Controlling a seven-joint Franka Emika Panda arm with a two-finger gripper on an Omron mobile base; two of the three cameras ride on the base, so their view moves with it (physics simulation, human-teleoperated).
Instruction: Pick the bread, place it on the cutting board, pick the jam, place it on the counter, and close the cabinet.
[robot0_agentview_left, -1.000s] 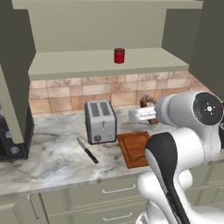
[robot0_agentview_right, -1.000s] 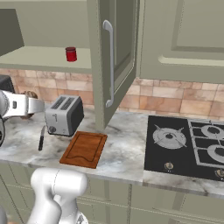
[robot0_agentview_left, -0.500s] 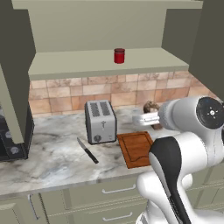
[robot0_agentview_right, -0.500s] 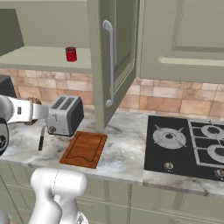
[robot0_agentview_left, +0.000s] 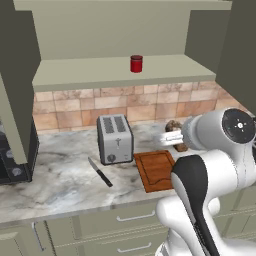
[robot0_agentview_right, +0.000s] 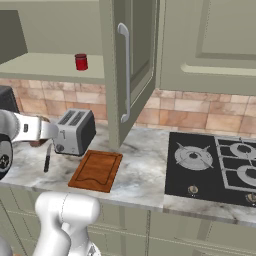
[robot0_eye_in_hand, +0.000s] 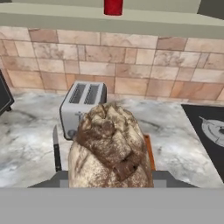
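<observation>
The bread is clamped between the fingers of the gripper and held in the air above the counter, short of the cutting board, on the robot's side of it; in the hand view the loaf covers most of the board, so only a strip of the board's right edge shows. The board lies flat on the counter near its front edge, just to the right of the toaster. A knife lies on the counter in front of the toaster, on its left side, apart from the board. The jam stands upright on the shelf of the cabinet, well above the toaster. The cabinet door stands open, its edge projecting forward over the counter between the board and the stovetop. Bare counter lies between the board and the stovetop.
</observation>
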